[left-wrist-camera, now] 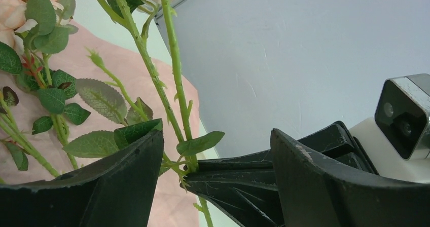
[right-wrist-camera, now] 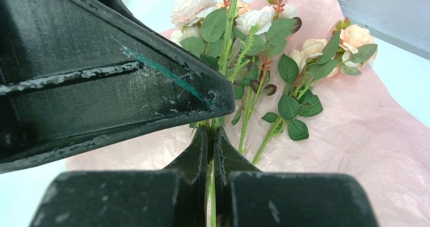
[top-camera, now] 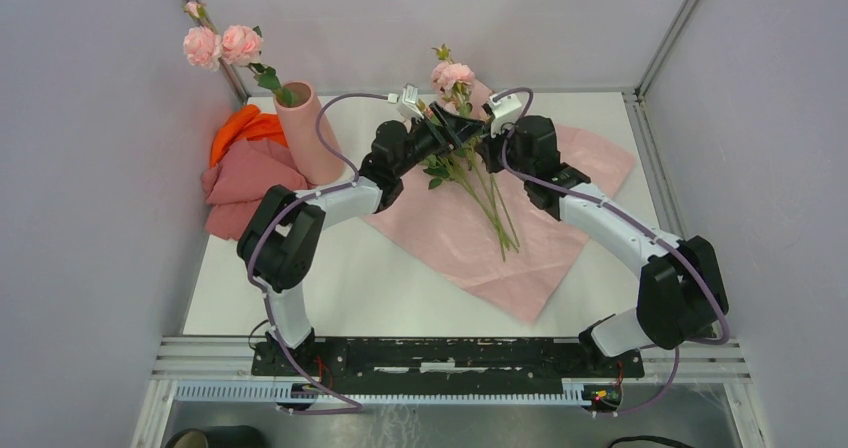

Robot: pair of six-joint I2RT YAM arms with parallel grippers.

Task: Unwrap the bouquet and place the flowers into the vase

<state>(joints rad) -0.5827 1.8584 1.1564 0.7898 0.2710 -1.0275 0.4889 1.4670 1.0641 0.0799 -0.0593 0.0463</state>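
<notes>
The pale-pink vase (top-camera: 307,133) leans at the back left with two pink roses (top-camera: 220,44) standing in it. The bouquet lies unwrapped: its pink sheet (top-camera: 540,248) is spread flat, with several flowers (top-camera: 490,203) lying across it. My right gripper (right-wrist-camera: 210,136) is shut on one green stem (left-wrist-camera: 175,70) and holds that rose (top-camera: 452,73) upright above the sheet. My left gripper (left-wrist-camera: 217,136) is open, its fingers (left-wrist-camera: 127,186) straddling the held stem and the right gripper's tips, one finger close beside the stem's leaves. In the right wrist view, more roses (right-wrist-camera: 304,70) lie on the sheet behind.
A salmon-pink cloth (top-camera: 245,183) and an orange cloth (top-camera: 240,128) are heaped against the vase's left side. Grey enclosure walls (top-camera: 90,168) close in the left, back and right. Both arms meet over the back middle of the white table (top-camera: 340,288).
</notes>
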